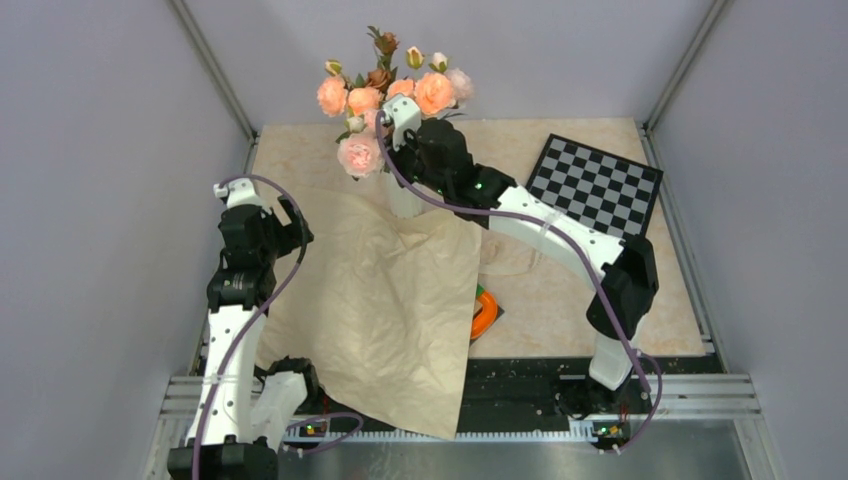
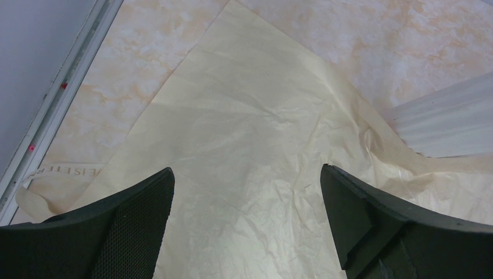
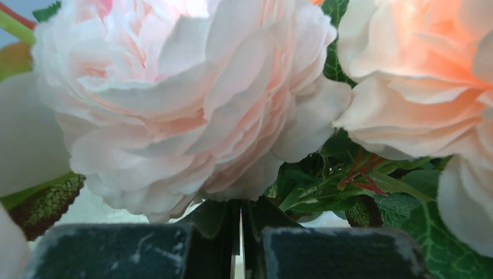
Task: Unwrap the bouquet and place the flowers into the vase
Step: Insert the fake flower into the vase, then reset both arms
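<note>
Beige marbled table [image 1: 560, 300], lilac-grey walls [image 1: 100, 150], aluminium rails [image 1: 215, 70] in corners. Checkerboard [image 1: 595, 185] far right. Pale strip [image 2: 64, 172] at table's left edge carries printed letters, upside down, not readable in full. Kraft paper [image 1: 385, 300] spread flat left of centre, near corner overhanging table edge; orange ring [image 1: 484, 312] at its right edge. Bare tabletop right of ring. Flowers [image 1: 390, 95] stand in vase [image 1: 402, 200], far centre. Left gripper [image 2: 247, 192] wide above paper. Right gripper [image 3: 239, 244] closed among blooms; stem pinched or not, cannot tell.
</note>
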